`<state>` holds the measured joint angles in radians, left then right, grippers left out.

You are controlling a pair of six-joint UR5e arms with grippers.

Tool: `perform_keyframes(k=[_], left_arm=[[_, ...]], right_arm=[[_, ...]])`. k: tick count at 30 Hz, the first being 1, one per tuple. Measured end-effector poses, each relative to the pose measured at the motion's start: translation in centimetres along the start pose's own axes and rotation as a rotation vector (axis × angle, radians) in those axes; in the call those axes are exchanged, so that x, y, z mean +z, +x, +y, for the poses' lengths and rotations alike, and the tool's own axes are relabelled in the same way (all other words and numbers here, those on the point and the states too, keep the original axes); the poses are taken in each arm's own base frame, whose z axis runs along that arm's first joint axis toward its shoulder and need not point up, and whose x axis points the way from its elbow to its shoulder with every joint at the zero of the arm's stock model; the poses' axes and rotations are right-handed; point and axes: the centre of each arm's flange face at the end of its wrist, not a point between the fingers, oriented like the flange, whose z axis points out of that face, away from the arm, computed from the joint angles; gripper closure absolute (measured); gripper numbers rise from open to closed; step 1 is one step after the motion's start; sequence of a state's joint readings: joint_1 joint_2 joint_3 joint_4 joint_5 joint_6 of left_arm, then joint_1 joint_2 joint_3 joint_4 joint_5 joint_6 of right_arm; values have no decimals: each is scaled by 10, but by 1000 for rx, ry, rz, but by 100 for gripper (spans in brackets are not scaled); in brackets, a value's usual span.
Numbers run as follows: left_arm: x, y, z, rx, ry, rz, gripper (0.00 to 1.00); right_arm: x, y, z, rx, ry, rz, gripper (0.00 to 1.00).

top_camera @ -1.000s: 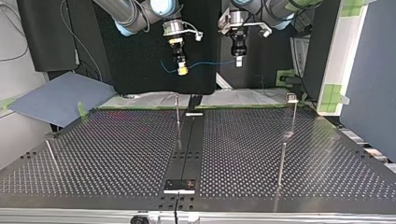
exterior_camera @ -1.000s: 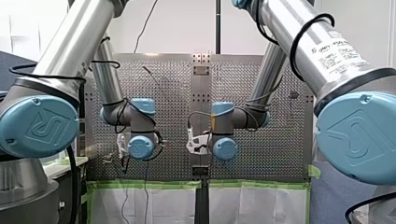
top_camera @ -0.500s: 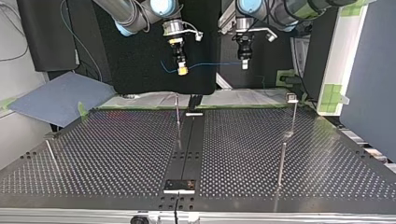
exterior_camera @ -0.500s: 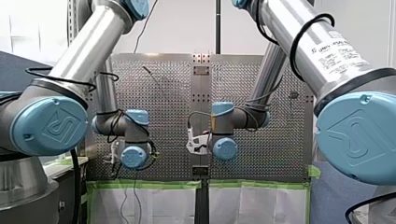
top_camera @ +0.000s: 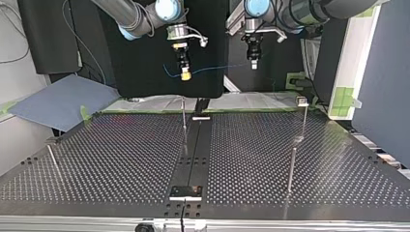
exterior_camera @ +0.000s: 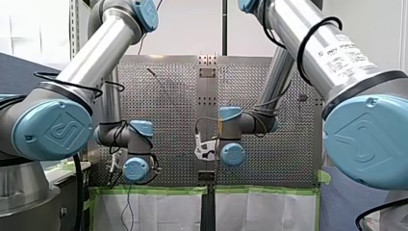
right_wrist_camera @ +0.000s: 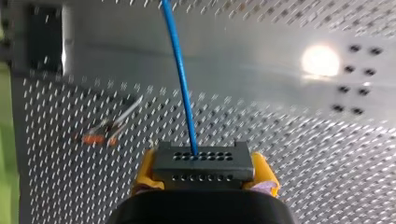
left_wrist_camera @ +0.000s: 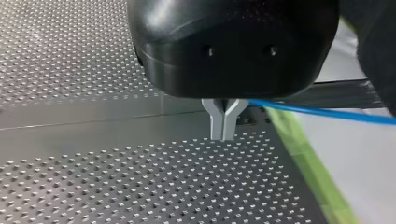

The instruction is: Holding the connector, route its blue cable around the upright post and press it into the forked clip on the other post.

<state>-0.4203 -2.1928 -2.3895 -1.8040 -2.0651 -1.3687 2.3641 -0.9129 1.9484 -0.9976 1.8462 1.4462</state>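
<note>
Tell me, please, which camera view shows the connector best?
The right wrist view: the connector sits close up in my right gripper's jaws, holes and cable entry clear. The top view shows only a speck; the front and left wrist views show none of it.

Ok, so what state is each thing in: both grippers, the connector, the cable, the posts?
Right gripper: shut on the connector.
Left gripper: shut on the cable.
Connector: held between yellow pads, off the table.
Cable: strung in the air between the grippers, round no post.
Centre post: upright, bare.
Clip post: upright, clip empty.
</note>
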Motion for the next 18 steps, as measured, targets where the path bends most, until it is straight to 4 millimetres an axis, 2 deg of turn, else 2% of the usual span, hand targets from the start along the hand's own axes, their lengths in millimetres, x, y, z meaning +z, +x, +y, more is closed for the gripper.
perform_keyframes(k=[3, 8, 12, 18], left_arm=[[5, -12, -6, -22, -9, -20, 99], [15, -30, -5, -70, -46, -36, 99], [18, -41, -2, -105, -59, -40, 99], [31, -65, 0, -171, -71, -66, 99]], right_arm=[[13, -1, 12, -16, -44, -14, 62], [34, 18, 31, 9, -86, 3, 62], [51, 44, 43, 49, -100, 34, 62], [67, 88, 45, 110, -73, 89, 62]])
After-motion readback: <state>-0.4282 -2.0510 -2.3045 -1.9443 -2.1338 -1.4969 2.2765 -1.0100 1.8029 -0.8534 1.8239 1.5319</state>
